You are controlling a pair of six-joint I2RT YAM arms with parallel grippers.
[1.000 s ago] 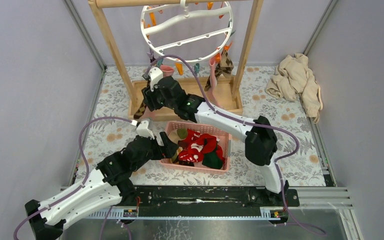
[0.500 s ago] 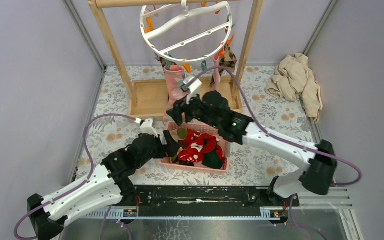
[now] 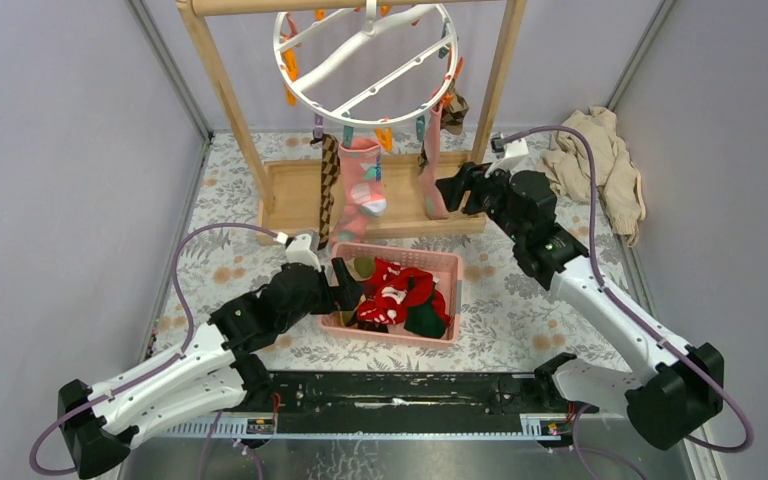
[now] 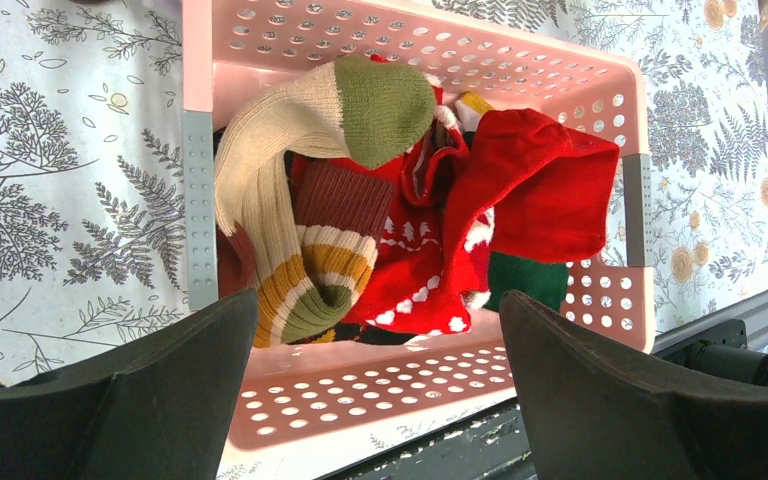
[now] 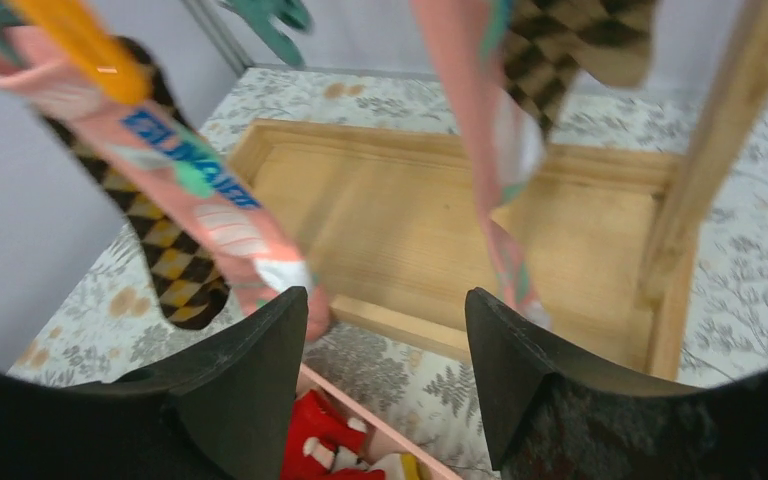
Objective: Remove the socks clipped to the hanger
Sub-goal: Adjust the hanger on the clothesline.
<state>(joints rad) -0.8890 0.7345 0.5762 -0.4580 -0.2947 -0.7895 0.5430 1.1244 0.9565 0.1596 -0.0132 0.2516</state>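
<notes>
The hanger [image 3: 365, 60] is a round white plastic ring w/ a wavy crossbar and a straighter bar dotted w/ holes. It hangs tilted by its hook from the top bar of the wooden rack [image 3: 222, 95], far centre. Small orange clips [image 3: 291, 68], plus teal and purple ones, sit round its rim.

Four socks hang from its near and right edge. On the left is a brown-beige argyle sock [image 3: 329, 185], w/ a pink sock [image 3: 360, 185] just beside it that has teal marks and a white toe. Further right is a second, thinner pink sock [image 3: 432, 182], and a dark checked sock [image 3: 452, 108] is bunched up high at the right rim. All are soft knit and dangle over the rack's flat wooden base [image 3: 295, 195].

Nearer, a pink plastic basket [image 4: 390, 395], rectangular w/ perforated walls, holds a heap of other socks. These incl. red socks [image 4: 520, 190] w/ white marks, a cream ribbed one w/ a green toe, a striped brown-mustard one and a dark green one.

The left gripper [image 4: 380, 330] is spread wide and empty over the basket's left end. The right gripper [image 5: 385, 310] has its black fingers parted w/ nothing btwn them. It sits just right of the thinner pink sock; contact unclear. A crumpled beige cloth [image 3: 595, 160] lies far right on the leaf-print table cover [image 3: 215, 265].
</notes>
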